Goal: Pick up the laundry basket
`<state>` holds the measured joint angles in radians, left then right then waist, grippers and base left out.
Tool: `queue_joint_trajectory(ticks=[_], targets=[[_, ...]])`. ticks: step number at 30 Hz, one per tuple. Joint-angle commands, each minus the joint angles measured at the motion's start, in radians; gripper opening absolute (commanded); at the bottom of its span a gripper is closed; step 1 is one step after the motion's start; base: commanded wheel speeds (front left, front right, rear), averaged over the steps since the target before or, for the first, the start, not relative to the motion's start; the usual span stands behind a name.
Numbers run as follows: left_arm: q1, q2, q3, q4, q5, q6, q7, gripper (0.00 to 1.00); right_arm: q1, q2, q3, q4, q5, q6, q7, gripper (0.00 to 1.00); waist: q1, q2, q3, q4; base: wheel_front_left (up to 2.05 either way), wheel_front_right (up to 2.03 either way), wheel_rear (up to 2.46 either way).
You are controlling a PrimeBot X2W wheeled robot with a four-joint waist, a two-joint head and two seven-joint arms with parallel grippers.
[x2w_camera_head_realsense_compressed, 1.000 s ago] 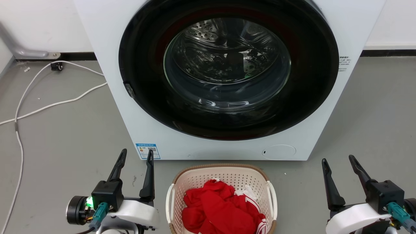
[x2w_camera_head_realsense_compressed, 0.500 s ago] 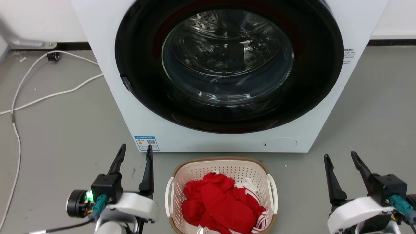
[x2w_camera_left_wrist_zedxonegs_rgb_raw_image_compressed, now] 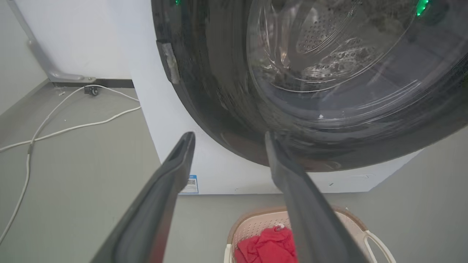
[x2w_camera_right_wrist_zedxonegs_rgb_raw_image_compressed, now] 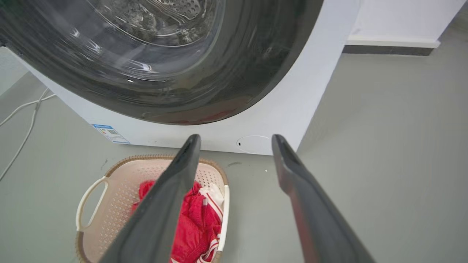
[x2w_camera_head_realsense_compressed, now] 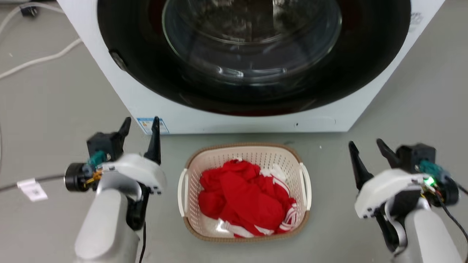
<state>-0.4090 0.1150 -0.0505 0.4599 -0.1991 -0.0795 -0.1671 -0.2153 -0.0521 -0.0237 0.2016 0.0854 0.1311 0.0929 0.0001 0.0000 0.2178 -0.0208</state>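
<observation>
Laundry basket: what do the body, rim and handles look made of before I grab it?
The laundry basket looks like moulded cream plastic, matte, with rows of holes in its wall. Its brown rim has a woven look, possibly plastic imitating wicker. The white handles look smooth, rigid plastic.

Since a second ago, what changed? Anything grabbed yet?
Mostly the head camera: it tipped down and the whole view shifted, so the laundry basket now shows whole. More of both forearms shows. Nothing grabbed: left gripper and right gripper stay open, either side of the basket, not touching it. Basket with red clothes still sits on the floor before the washing machine.
</observation>
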Motion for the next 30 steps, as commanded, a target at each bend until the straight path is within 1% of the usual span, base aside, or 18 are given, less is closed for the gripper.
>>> queue_joint_trajectory(ticks=[1,2,4,8,13,15,19,28,29,30], targets=[[-0.048,0.009,0.004,0.041,-0.014,-0.011,0.016,1.0,-0.053,0.003,0.012,0.042,0.021,-0.001,0.015,1.0,-0.0001,0.0,0.062,-0.009,0.0,0.0,0.0],[-0.067,0.016,0.004,0.062,-0.02,-0.016,0.026,1.0,-0.074,0.003,0.019,0.065,0.01,-0.001,0.027,1.0,-0.0001,0.0,0.079,-0.011,0.0,0.0,0.0],[-0.109,0.029,0.0,0.115,-0.033,-0.024,0.041,1.0,-0.118,0.003,0.029,0.114,0.029,-0.001,0.043,1.0,-0.0001,0.0,0.112,-0.013,0.0,0.0,0.0],[-0.182,0.052,-0.019,0.22,-0.056,-0.04,0.078,1.0,-0.199,0.003,0.058,0.198,0.029,-0.001,0.062,1.0,-0.0001,0.0,0.178,-0.021,0.0,0.0,0.0],[-0.267,0.076,-0.058,0.344,-0.09,-0.048,0.132,1.0,-0.3,0.003,0.09,0.307,0.027,-0.001,0.069,1.0,-0.0001,0.0,0.255,-0.029,0.0,0.0,0.0],[-0.299,0.085,-0.075,0.39,-0.108,-0.05,0.152,1.0,-0.341,0.003,0.105,0.354,0.042,-0.001,0.071,1.0,-0.0001,0.0,0.284,-0.033,0.0,0.0,0.0],[-0.354,0.099,-0.141,0.454,-0.163,-0.051,0.189,1.0,-0.426,0.003,0.139,0.459,0.042,-0.001,0.078,1.0,-0.0001,0.0,0.341,-0.042,0.0,0.0,0.0],[-0.447,0.137,-0.274,0.548,-0.293,-0.052,0.261,1.0,-0.591,0.003,0.232,0.677,0.133,-0.001,0.081,1.0,-0.0001,0.0,0.453,-0.066,0.0,0.0,0.0],[-0.447,0.137,-0.274,0.548,-0.293,-0.052,0.261,1.0,-0.591,0.003,0.232,0.677,0.133,-0.001,0.081,1.0,-0.0001,0.0,0.453,-0.066,0.0,0.0,0.0],[-0.466,0.15,-0.298,0.561,-0.318,-0.052,0.273,1.0,-0.621,0.003,0.262,0.721,0.155,-0.001,0.085,1.0,-0.0001,0.0,0.473,-0.071,0.0,0.0,0.0]])
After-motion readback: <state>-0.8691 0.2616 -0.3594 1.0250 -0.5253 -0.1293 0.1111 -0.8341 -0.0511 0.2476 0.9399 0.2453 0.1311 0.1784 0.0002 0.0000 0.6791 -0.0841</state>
